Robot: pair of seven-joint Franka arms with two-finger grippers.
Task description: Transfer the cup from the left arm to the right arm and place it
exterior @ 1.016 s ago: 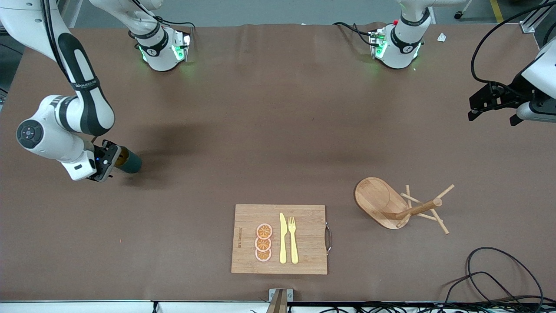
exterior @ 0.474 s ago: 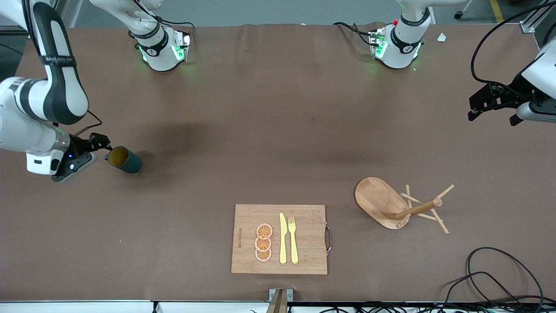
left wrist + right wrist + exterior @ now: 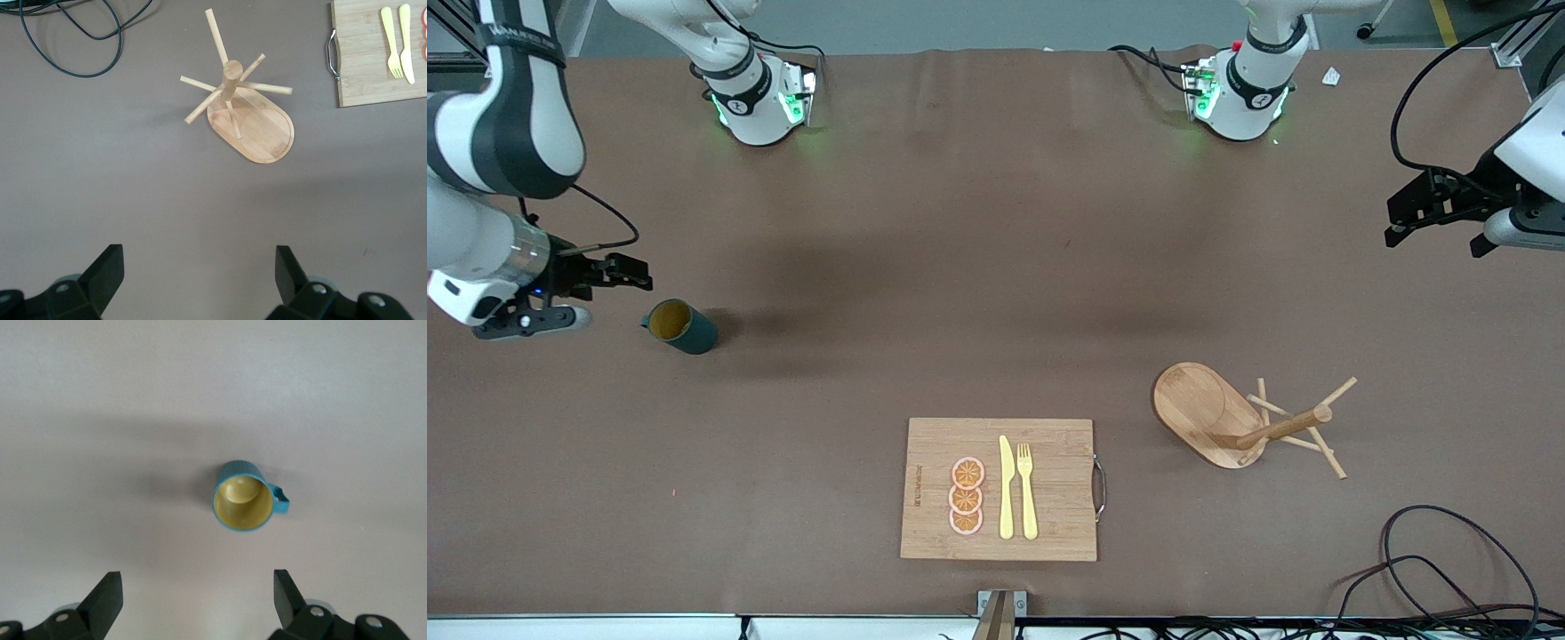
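Cup: the dark teal ribbed mug (image 3: 680, 326) stands upright on the brown table (image 3: 960, 267) at the right arm's end, mustard-yellow inside showing, its small handle (image 3: 281, 500) turned toward the table's edge there.

Right gripper: the right gripper (image 3: 618, 284) is empty with its fingers spread wide, up in the air just beside the cup and apart from it; its wrist view looks straight down into the cup between the two fingers (image 3: 107, 600).

Change: a second ago this gripper was closed around the cup; half a second ago it had let go and drawn back a little; now it has lifted clear and moved farther toward the table's edge. The cup has stayed in one place throughout.

Left gripper: the left gripper (image 3: 1400, 218) waits with fingers wide apart and nothing between them, over bare table at the left arm's end, unmoved across the three front views.

Other things: the wooden peg rack (image 3: 1240, 422) with its oval base and the bamboo cutting board (image 3: 996, 489) bearing a yellow knife (image 3: 1006, 489), a yellow fork (image 3: 1027, 489) and orange slices (image 3: 966, 495) lie untouched.

Meaning for the task: judged from this, the placement is done; the cup rests steady, released, and only the retreat of the right arm is left.
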